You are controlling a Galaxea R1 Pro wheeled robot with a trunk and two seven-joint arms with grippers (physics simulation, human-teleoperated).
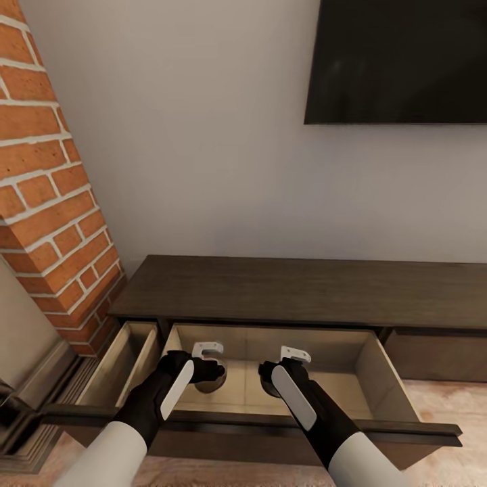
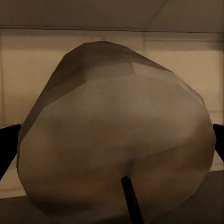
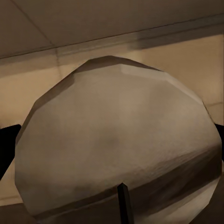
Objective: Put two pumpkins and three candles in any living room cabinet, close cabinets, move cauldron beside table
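Candles go into the cabinet (image 1: 270,291): the left gripper (image 1: 211,374) grasps one grey-beige candle (image 2: 116,135) between its dark fingers (image 2: 8,144), while the right gripper (image 1: 274,377) clamps another candle (image 3: 116,140). Both hang inside the wide pulled-out drawer (image 1: 385,379), beneath the wall-mounted television (image 1: 399,61), beside the brick column (image 1: 47,176).

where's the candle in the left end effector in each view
Head view: the left candle peeks out below the left end effector, low in the picture, inside the open drawer.
Left wrist view: the same candle looms large between the dark fingertips.
Right wrist view: that big grey shape is the right arm's candle, not this one.
Shared landmark: the drawer's light wooden interior.
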